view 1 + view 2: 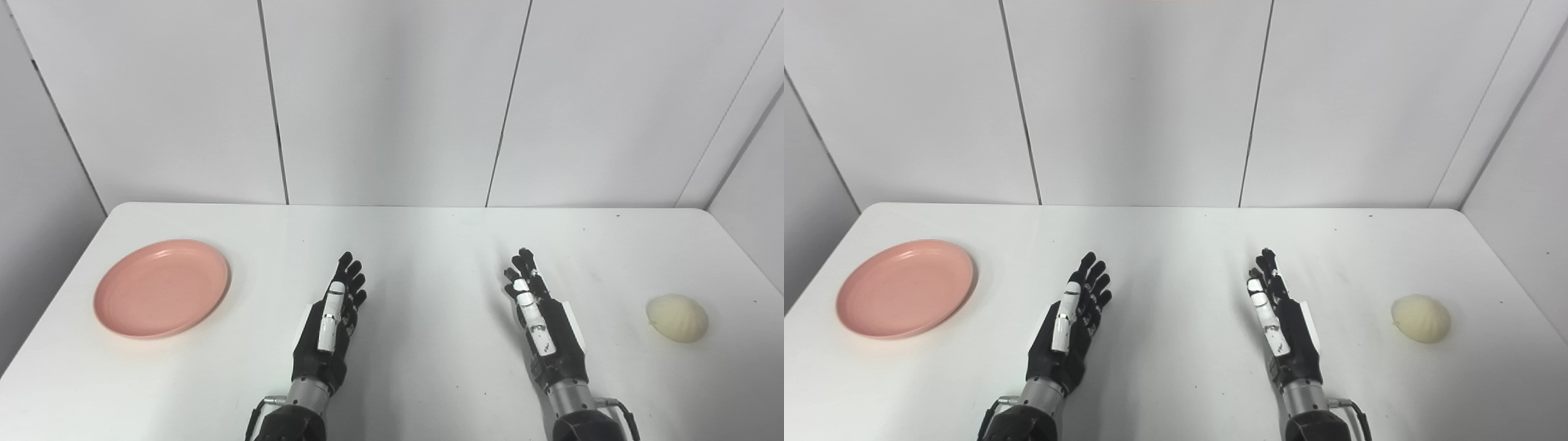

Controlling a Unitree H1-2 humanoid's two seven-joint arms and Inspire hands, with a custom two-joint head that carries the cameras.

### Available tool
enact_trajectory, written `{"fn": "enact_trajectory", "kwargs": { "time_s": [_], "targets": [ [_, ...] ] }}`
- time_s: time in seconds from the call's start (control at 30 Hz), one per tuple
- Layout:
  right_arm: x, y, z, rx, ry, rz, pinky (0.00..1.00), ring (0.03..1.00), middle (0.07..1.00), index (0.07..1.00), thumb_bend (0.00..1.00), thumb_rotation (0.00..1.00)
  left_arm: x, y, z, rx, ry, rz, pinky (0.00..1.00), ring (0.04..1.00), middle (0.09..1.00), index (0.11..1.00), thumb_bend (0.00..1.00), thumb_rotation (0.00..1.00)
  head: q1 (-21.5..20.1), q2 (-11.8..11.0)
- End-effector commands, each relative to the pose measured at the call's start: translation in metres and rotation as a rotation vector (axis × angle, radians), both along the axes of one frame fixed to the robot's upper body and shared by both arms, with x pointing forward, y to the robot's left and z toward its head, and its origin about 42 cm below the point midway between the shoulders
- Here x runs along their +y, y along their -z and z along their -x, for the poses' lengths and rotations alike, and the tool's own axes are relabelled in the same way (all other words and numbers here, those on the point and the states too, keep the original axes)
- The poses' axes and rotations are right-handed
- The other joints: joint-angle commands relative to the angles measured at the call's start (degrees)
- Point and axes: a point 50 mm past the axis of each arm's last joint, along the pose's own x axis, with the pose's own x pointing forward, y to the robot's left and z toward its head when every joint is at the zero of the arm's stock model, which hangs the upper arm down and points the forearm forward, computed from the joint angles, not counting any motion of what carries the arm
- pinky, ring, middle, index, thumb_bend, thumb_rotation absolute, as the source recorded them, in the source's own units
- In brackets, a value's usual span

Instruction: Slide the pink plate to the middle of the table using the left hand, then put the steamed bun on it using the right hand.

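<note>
From my station, the whole job was still ahead. The pink plate [161,288] lay flat at the middle left of the frame, near the table's [429,245] left edge, with nothing on it. The steamed bun [677,318] sat at the middle right, near the opposite edge, well apart from the plate.

My left hand [331,327] was at the lower centre-left, fingers stretched out and loosely apart, holding nothing, pointing up the frame towards the back wall [392,98]. My right hand [542,321] mirrored it at the lower centre-right, likewise spread and holding nothing. Both sat low over the table; I could not tell whether they touched it.

What the first move turned on was this: the plate lay to the left of the left hand and slightly higher in the frame, a clear gap of bare table between them. The left hand was plainly the nearer one; the right was far off across the frame. The plate being round, it had no long axis to line up with, so I judged any approach to its far left rim would do, followed by a push to the right towards the open space between the hands. The bun lay to the right of the right hand at about the same height, its longer side running roughly across the frame.

I could read no brand, label or writing anywhere.
</note>
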Motion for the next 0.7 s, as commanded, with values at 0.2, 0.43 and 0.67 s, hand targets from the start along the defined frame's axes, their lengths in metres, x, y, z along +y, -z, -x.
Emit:
{"fn": "enact_trajectory", "kwargs": {
  "time_s": [0.2, 0.43, 0.67],
  "targets": [
    [0.0056, -0.0132, 0.0042, -0.045, -0.06, -0.025, 1.0, 0.999, 1.0, 1.0, 0.72, 1.0, 0.0031, 0.0004, 0.0017, -0.005, -0.023, -0.017, 1.0, 1.0, 1.0, 1.0, 0.4, 1.0, 0.11, 0.24],
    [0.0076, -0.0148, 0.0037, -0.043, -0.084, 0.003, 1.0, 1.0, 1.0, 1.0, 0.7, 1.0, 0.003, 0.0023, 0.0022, -0.024, -0.029, -0.052, 1.0, 1.0, 1.0, 1.0, 0.41, 1.0, 0.12, 0.24],
    [0.0088, -0.0138, 0.0031, -0.04, -0.088, -0.001, 1.0, 1.0, 1.0, 1.0, 0.69, 1.0, 0.0024, 0.0028, 0.0039, -0.023, -0.031, -0.075, 1.0, 1.0, 1.0, 1.0, 0.43, 1.0, 0.13, 0.19]
  ]
}}
